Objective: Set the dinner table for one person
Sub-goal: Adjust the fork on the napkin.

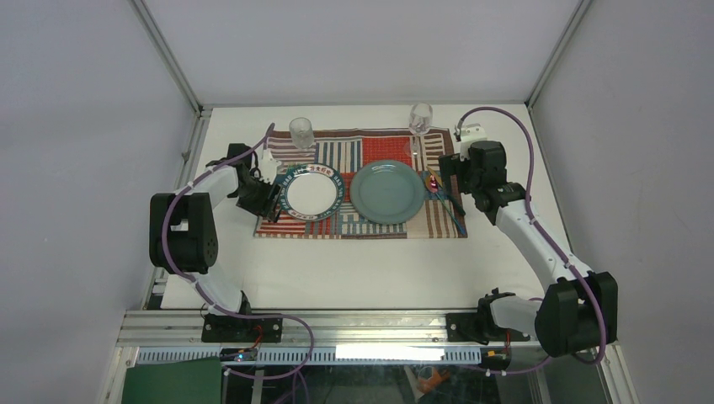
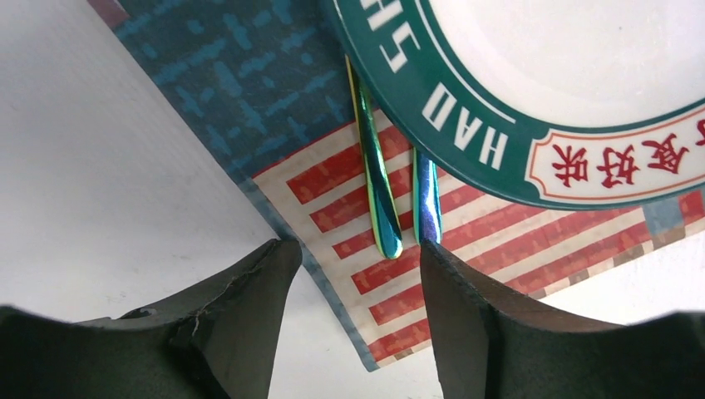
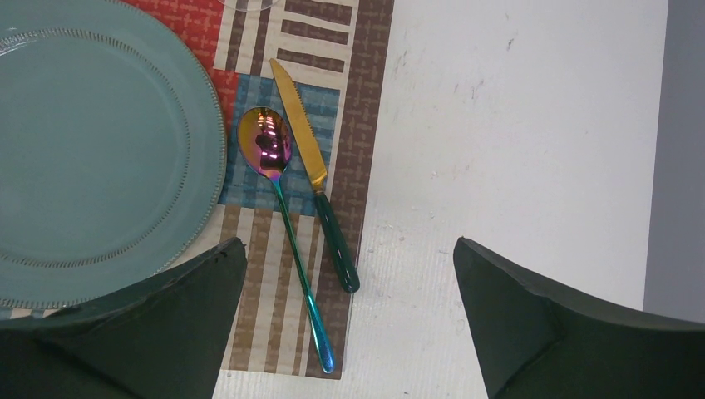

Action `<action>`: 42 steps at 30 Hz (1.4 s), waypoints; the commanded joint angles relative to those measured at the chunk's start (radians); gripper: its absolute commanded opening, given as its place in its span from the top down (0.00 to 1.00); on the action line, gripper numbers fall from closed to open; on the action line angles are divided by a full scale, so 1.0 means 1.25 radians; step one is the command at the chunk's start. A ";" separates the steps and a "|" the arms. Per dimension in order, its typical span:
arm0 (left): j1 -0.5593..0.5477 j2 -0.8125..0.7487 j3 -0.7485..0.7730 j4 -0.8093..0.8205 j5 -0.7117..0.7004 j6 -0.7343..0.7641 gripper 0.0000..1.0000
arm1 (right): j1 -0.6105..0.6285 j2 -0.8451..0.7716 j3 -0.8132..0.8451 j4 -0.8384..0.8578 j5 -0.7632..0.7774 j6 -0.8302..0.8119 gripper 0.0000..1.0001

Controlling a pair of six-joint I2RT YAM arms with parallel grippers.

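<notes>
The white dinner table (image 1: 354, 269) carries a striped patchwork placemat (image 1: 370, 227). On the mat lie a white plate with a green lettered rim (image 1: 311, 192) and a teal plate (image 1: 386, 192). My left gripper (image 1: 259, 192) sits at the white plate's left edge. In the left wrist view it (image 2: 357, 249) is open and empty, over the mat's corner. Just ahead, a green-yellow handle (image 2: 378, 191) and a blue handle (image 2: 426, 204) stick out from under the plate's rim (image 2: 465, 125). My right gripper (image 3: 349, 245) is wide open above an iridescent spoon (image 3: 264, 141) and a gold knife (image 3: 303, 137).
Two clear glasses stand at the mat's far edge, one at the left (image 1: 301, 132) and one at the right (image 1: 421, 118). Aluminium rails (image 1: 337, 324) frame the table, with grey walls on three sides.
</notes>
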 commanded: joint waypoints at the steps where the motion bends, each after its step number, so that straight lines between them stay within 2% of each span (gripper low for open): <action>1: 0.004 -0.011 0.022 0.060 -0.010 0.008 0.41 | -0.004 -0.006 0.020 0.012 -0.009 -0.002 0.00; 21: 0.003 0.082 0.094 0.082 -0.011 -0.024 0.44 | -0.005 -0.009 0.019 0.008 -0.012 -0.004 0.00; 42: -0.001 0.034 0.098 0.054 0.027 -0.014 0.45 | -0.005 0.000 0.021 0.009 -0.013 -0.006 0.00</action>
